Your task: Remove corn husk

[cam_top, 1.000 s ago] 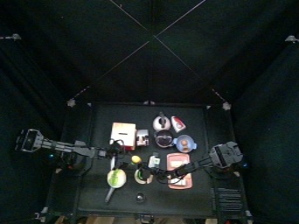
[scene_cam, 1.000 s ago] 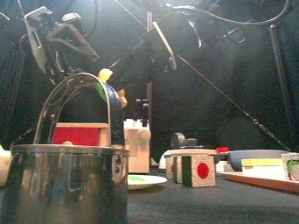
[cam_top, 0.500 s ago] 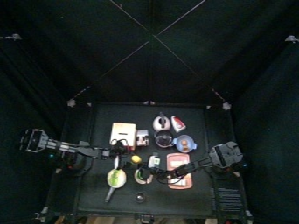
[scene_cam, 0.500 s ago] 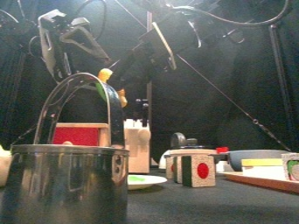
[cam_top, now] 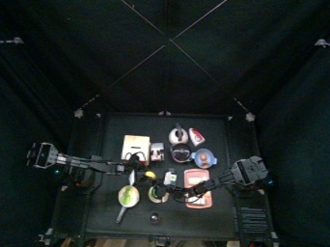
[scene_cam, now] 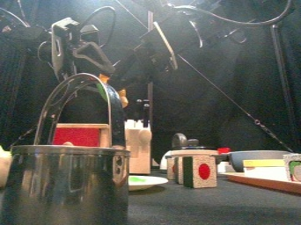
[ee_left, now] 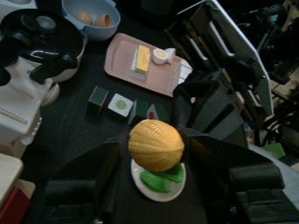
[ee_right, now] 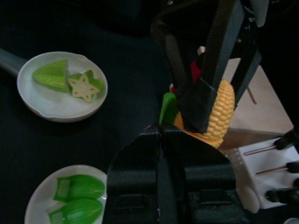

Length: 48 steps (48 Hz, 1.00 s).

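The left arm (cam_top: 80, 165) reaches in across the black table (cam_top: 110, 130), its gripper (cam_top: 134, 178) just beside a small yellow corn cob (cam_top: 151, 177). The right gripper (cam_top: 188, 196) holds the cob, by a pink tray (cam_top: 196, 178). Just below the left gripper lies a white plate (cam_top: 129, 197) with green pieces. Past both grippers, farther up the table, stand small boxes and dishes, too small to tell apart.

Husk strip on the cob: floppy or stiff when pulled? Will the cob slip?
The husk looks like moulded toy plastic, so it is probably stiff and unlikely to tear. The corn cob looks rigid and bumpy. Clamped low in the right gripper, it could tilt if the open left gripper pulls hard.
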Motion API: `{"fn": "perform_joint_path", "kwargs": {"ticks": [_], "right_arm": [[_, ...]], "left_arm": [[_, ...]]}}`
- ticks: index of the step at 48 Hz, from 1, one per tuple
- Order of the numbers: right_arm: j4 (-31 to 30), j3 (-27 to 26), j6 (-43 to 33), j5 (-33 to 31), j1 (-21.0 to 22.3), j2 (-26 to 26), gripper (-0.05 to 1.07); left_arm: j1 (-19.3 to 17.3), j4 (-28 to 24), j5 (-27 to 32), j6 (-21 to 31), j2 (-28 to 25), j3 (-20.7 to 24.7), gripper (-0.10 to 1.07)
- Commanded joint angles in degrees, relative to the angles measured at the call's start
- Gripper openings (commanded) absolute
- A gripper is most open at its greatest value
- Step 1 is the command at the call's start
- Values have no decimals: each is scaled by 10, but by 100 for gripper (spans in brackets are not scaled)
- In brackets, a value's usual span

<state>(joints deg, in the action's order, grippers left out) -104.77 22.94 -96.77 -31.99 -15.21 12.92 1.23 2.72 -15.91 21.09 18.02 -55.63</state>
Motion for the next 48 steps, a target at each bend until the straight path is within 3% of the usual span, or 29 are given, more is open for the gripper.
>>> {"fn": "perform_joint_path", "kwargs": {"ticks": [1, 10, 48], "right_arm": [[-4, -11, 1, -4, 2, -25, 38], [-2, -10, 0, -4, 1, -26, 38], [8, -16, -1, 17, -26, -20, 37]], "left_arm": [[-3, 1, -3, -2, 2, 13, 76], [-7, 1, -3, -2, 9, 9, 66], [-24, 8, -4, -1, 35, -17, 65]]}}
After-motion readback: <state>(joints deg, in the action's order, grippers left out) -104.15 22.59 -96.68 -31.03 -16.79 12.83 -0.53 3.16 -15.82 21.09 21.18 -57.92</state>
